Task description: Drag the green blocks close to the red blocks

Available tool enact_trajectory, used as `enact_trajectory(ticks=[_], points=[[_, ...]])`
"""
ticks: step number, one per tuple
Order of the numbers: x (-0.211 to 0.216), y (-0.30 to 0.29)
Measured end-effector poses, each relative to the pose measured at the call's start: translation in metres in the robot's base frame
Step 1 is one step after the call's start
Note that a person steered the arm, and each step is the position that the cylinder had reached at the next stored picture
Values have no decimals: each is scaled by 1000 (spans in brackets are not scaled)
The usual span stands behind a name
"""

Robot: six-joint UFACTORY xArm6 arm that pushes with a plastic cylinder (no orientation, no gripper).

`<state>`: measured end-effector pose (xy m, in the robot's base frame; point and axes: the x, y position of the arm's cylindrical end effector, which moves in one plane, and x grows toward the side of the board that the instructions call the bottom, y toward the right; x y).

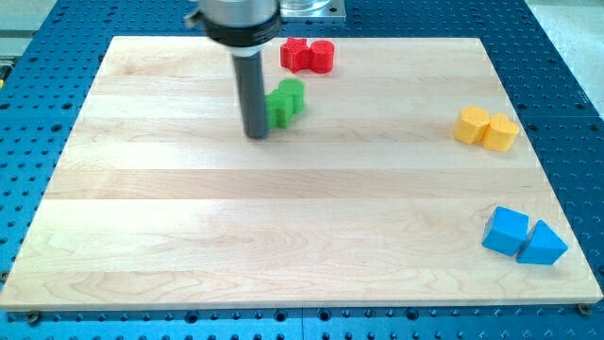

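Observation:
Two green blocks sit together near the view's top centre: a green cylinder (292, 93) and a second green block (279, 110) touching it at its lower left; its shape is hard to make out. Two red blocks lie just above them by the board's top edge: a red star-like block (295, 55) and a red cylinder (323, 57), touching each other. My tip (257, 135) rests on the board right against the left side of the lower green block. A small gap separates the green pair from the red pair.
Two yellow blocks (472, 124) (501, 133) sit at the view's right edge. A blue cube (507, 230) and a blue triangular block (542, 245) lie at the bottom right corner. The wooden board (283, 236) rests on a blue perforated table.

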<state>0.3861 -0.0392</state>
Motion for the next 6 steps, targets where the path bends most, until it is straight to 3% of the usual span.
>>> enact_trajectory(ticks=[5,6], points=[[-10,48],[-35,67]])
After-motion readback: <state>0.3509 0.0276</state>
